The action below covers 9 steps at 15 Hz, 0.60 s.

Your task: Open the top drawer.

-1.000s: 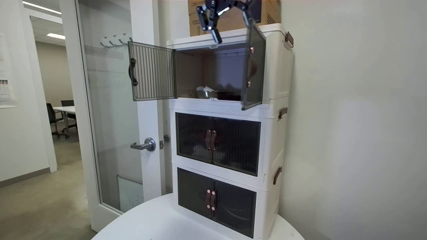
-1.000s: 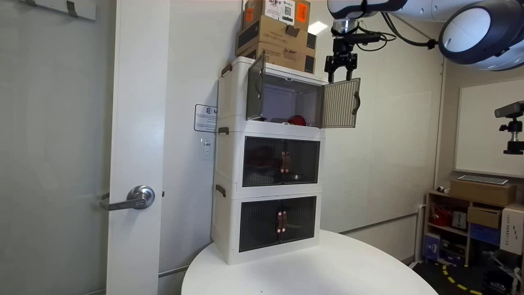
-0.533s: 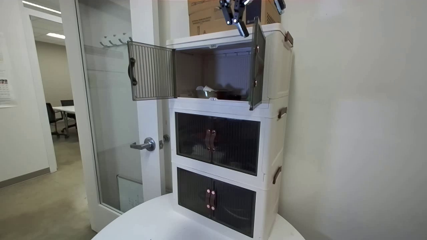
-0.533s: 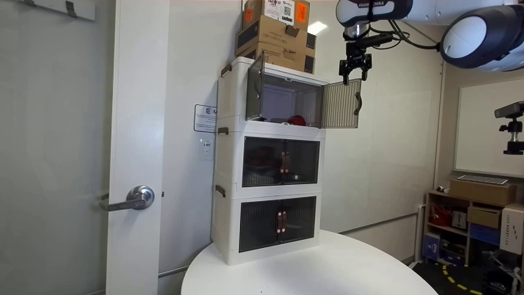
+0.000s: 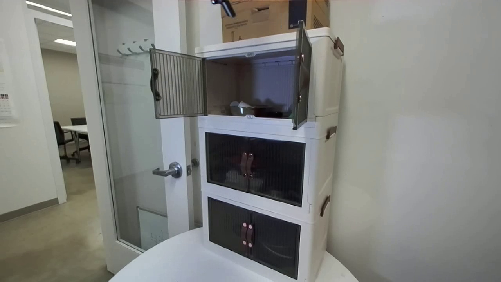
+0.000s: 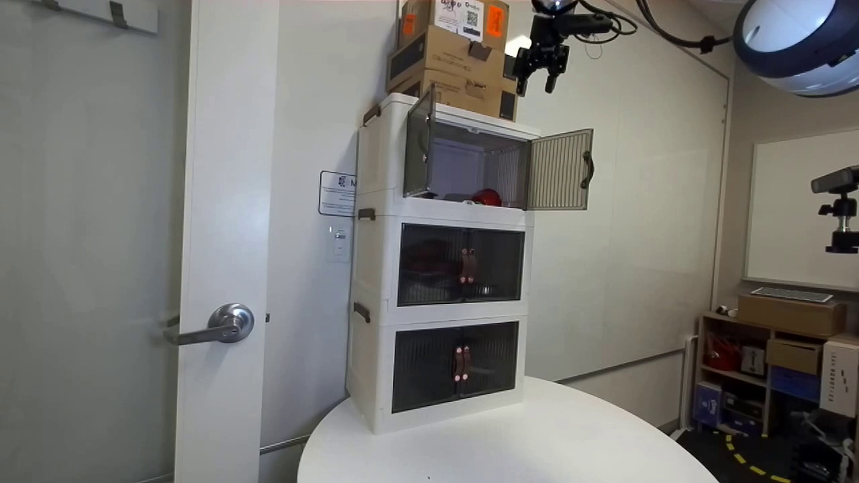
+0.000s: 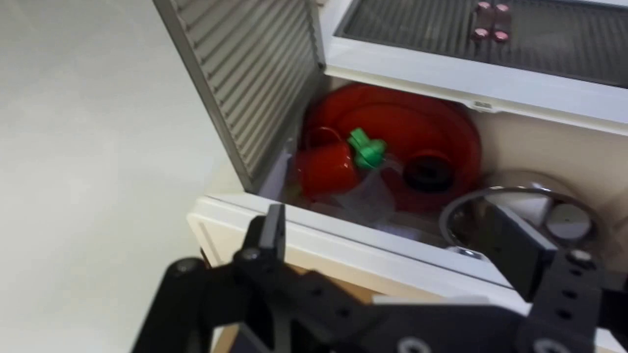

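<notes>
The top drawer (image 5: 256, 122) is the uppermost cream compartment. In both exterior views its smoky ribbed door panels (image 5: 178, 84) (image 6: 558, 171) stand swung outward, and its interior shows. In the wrist view one panel (image 7: 250, 83) stands open. Inside lie a red plate (image 7: 392, 117), a red cup (image 7: 326, 169), a green item (image 7: 367, 149) and a metal bowl (image 7: 532, 182) with white pieces. My gripper (image 6: 536, 90) is open and empty, high by the cabinet's top front edge. It also shows open in the wrist view (image 7: 392, 225). In an exterior view only one finger (image 5: 226, 8) shows.
Cardboard boxes (image 6: 456, 54) are stacked on the cabinet top, close to my gripper. The two lower compartments have shut dark doors (image 5: 274, 172) (image 5: 274, 246). The cabinet stands on a round white table (image 6: 537, 429). A glass door (image 5: 129, 117) stands beside it.
My gripper first moved along one door panel, and that panel swung further open. It then rose and moved back away from the panel, toward the boxes.
</notes>
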Each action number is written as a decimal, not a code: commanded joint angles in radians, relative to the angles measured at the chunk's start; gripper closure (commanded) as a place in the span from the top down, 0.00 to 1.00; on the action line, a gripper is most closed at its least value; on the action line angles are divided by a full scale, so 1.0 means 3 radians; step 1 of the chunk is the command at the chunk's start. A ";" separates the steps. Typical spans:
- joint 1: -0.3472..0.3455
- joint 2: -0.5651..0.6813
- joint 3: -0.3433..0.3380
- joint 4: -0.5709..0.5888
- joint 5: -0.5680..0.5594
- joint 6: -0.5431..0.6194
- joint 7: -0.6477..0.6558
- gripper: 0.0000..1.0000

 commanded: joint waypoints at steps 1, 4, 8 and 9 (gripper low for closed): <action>0.0089 -0.0081 0.0254 -0.0032 0.0287 0.0078 -0.0091 1.00; 0.0019 -0.0008 0.0510 -0.0100 0.0714 0.0084 -0.0071 1.00; -0.0072 0.0132 0.0635 0.0010 0.1001 -0.0142 -0.0123 1.00; -0.0069 0.0145 0.0621 0.0009 0.0987 -0.0189 -0.0125 1.00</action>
